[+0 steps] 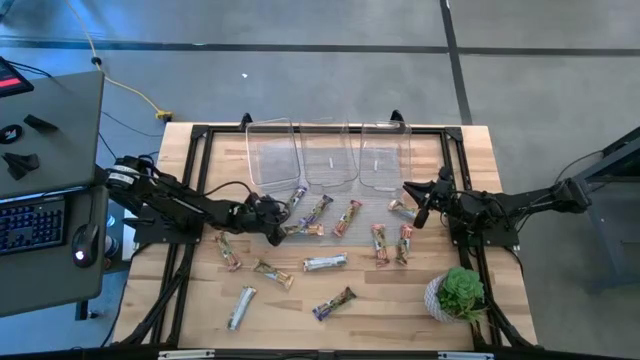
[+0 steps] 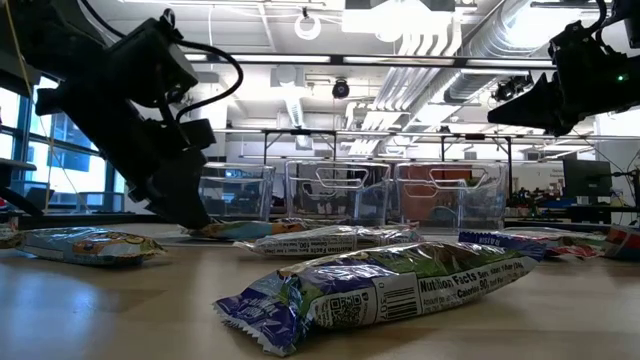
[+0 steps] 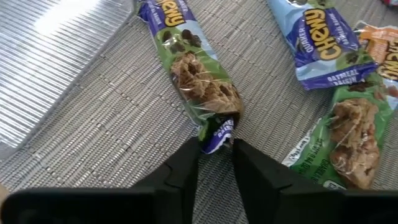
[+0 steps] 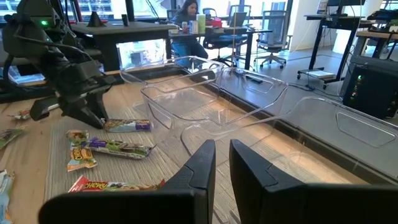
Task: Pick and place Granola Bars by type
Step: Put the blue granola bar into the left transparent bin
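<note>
Pinching down at the tail of a purple-and-green Chewy bar (image 3: 198,78), the left hand (image 3: 216,149) has its two dark fingers set either side of the crimped wrapper end, a narrow gap between them and the foil right in that gap; whether they truly grip it I cannot tell. That bar lies flat on the grey ribbed mat (image 3: 93,118), near the middle of the desk (image 1: 200,310), just in front of the clear bins (image 1: 328,155). Right beside it sit a blue oatmeal raisin bar (image 3: 320,46) and another green-wrapped bar (image 3: 348,134), close but not touching the first. From above, the rest of the bars are scattered over the desk: a silver-white bar (image 1: 326,263) in the centre, a purple one (image 1: 334,303) nearer the front edge, a pair of red-orange bars (image 1: 391,243) towards the right.

Over on the right, the right hand (image 1: 421,212) hangs above the desk just beside the right-hand bin, its fingers closed together with nothing between them. A green potted plant (image 1: 458,293) stands at the front right corner.
</note>
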`<state>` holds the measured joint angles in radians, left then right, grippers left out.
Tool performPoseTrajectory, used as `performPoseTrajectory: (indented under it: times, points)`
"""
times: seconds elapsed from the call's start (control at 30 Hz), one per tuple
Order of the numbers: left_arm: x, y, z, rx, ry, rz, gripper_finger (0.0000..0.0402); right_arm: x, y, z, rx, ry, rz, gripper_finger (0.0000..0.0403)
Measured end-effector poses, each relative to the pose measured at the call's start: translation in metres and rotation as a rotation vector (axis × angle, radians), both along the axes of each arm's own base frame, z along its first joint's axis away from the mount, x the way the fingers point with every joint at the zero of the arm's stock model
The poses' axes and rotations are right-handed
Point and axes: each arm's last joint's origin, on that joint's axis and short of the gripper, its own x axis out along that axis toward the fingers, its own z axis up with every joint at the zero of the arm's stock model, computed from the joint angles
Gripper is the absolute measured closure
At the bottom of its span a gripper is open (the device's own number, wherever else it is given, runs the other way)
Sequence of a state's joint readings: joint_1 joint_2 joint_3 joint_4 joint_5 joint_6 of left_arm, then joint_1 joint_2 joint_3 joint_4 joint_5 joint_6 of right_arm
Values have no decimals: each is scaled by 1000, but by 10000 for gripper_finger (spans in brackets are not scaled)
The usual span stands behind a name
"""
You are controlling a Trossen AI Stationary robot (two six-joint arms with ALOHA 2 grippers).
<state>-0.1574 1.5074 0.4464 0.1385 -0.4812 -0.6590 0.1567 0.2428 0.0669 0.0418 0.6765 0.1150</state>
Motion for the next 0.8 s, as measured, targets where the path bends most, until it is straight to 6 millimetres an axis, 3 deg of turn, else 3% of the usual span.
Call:
performPoseTrajectory:
  times: [0.17,0.43,0.8]
  points:
    - [6,-1,5,41,11,-35,270,0,0,0,0,0,0,371]
    - [19,-2,19,135,-13,-76,268,0,0,0,0,-1,0,371]
    - [19,-1,19,127,-26,-41,268,0,0,0,0,0,0,371]
